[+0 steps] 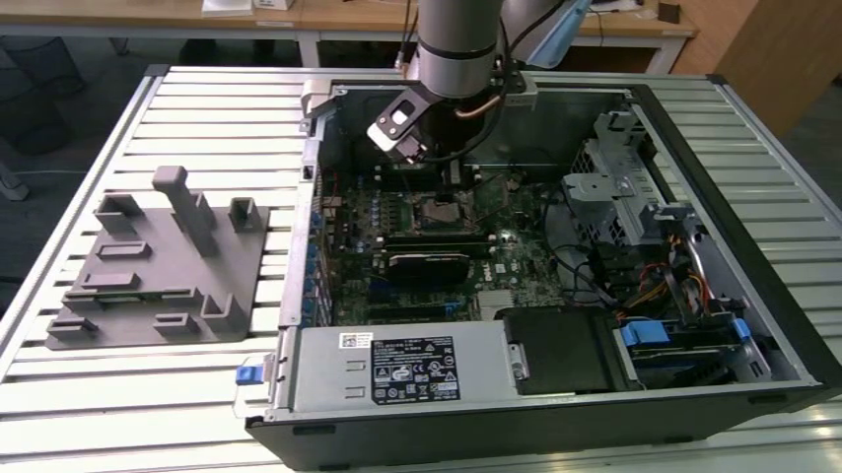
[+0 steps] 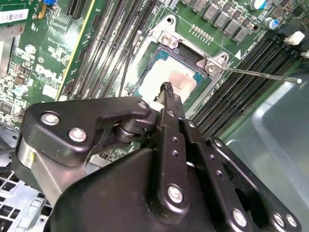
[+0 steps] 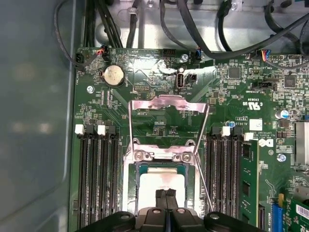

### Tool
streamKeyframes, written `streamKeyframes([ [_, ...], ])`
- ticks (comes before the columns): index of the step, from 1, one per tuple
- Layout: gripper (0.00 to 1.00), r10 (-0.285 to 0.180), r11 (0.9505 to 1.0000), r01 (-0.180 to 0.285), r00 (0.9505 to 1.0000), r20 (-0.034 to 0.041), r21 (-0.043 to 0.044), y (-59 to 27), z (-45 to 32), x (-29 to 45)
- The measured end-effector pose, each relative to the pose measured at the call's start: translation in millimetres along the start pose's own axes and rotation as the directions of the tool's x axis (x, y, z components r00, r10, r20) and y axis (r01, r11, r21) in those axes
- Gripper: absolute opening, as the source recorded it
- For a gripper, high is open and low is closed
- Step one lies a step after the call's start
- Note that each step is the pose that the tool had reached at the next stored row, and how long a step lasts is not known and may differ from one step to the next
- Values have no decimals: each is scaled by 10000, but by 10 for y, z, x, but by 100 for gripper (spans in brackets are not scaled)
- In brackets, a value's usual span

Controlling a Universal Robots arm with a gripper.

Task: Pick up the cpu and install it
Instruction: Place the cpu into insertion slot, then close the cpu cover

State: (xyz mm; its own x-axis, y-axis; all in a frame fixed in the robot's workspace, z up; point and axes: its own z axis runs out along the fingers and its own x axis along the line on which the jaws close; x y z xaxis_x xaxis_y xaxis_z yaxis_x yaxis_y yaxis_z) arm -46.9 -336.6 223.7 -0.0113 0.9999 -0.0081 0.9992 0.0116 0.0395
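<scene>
The cpu (image 3: 153, 186) lies flat inside the motherboard socket (image 3: 129, 193), its silver top showing in both wrist views (image 2: 182, 81). The socket's metal load plate (image 3: 169, 107) stands swung open behind it, and the thin lever (image 2: 260, 75) sticks out to one side. My gripper (image 3: 166, 197) is directly over the chip with its two black fingers pressed together and nothing between them. Its tip (image 2: 167, 91) is at or just above the chip's top; contact cannot be told. In the exterior view the gripper (image 1: 456, 183) hangs inside the open computer case, above the socket (image 1: 441, 210).
Memory slots (image 3: 96, 179) flank the socket on both sides. Cables (image 3: 203, 29) run along the motherboard's edge. The drive cage (image 1: 632, 187) and power supply (image 1: 394, 370) stand inside the case (image 1: 776, 325). A grey plastic fixture (image 1: 158, 266) sits on the table at the exterior view's left.
</scene>
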Motion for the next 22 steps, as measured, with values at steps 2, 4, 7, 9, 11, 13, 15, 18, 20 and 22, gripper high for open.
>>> streamKeyframes([
  [2, 11, 0, 10000, 0, 10000, -1, 0, 1, -26, 0],
  [4, 11, 0, 10000, 0, 10000, 0, 1, 2, -55, 0],
  [7, 11, 0, 10000, 0, 10000, 1, 5, 4, -98, -1],
  [9, 11, 0, 10000, 0, 10000, 6, 10, 5, -129, -1],
  [11, 11, -1, 10000, 1, 10000, 13, 14, 7, -157, -1],
  [13, 11, -2, 10000, 2, 10000, 18, 13, 8, -183, -1],
  [15, 11, -2, 10000, 2, 10000, 22, 14, 9, -212, -2],
  [18, 11, -1, 10000, 1, 10000, 23, 15, 10, -254, -2],
  [20, 11, -1, 10000, 1, 10000, 22, 15, 11, -277, -2],
  [22, 11, 0, 10000, 0, 10000, 22, 15, 12, -306, -2],
])
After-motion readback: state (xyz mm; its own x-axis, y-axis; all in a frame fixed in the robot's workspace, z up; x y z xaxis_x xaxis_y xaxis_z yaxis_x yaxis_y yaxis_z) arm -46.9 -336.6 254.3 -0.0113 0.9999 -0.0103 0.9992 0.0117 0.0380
